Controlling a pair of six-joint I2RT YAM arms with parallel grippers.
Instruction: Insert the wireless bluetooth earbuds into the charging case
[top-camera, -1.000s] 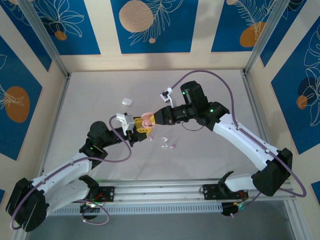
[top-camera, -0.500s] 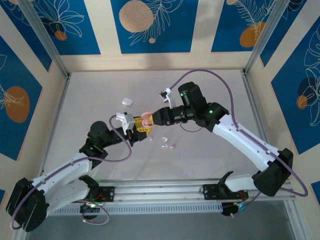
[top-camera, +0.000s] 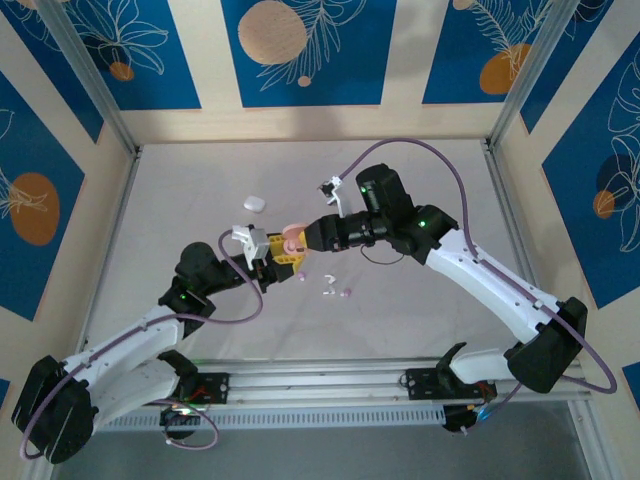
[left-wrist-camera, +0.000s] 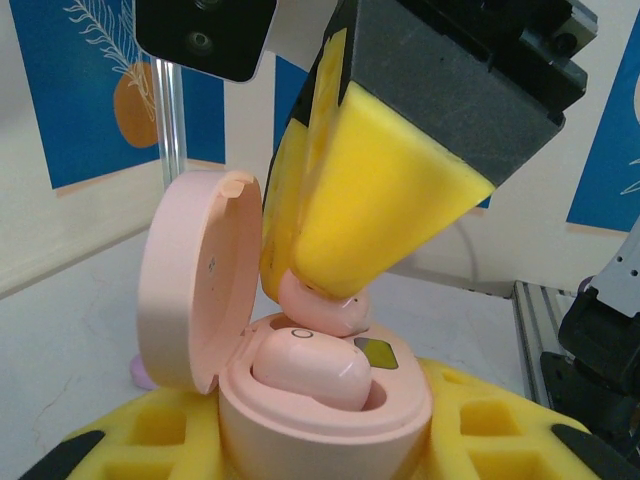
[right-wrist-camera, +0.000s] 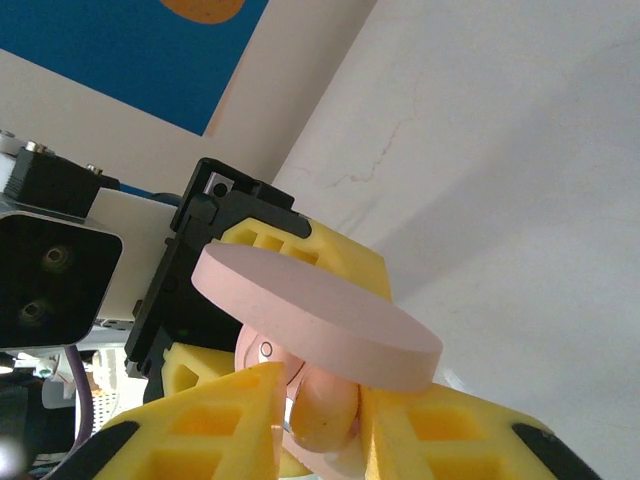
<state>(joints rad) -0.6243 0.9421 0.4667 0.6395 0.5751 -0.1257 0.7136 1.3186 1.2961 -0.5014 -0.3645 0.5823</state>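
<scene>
Left gripper (top-camera: 281, 257) is clenched on the open pink case (left-wrist-camera: 330, 415), its lid (left-wrist-camera: 195, 280) standing upright. One pink bud (left-wrist-camera: 310, 368) sits seated in the case. Right gripper (right-wrist-camera: 322, 405) has its fingers parted around a second pink bud (left-wrist-camera: 322, 305) at the case's rear, just behind the first. Loose buds (top-camera: 328, 282) lie on the table (top-camera: 420, 320) nearby.

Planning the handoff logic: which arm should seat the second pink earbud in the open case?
Right: the right tool has its fingers parted around the pink earbud at the other slot of the pink case; the left tool only holds that case.
</scene>
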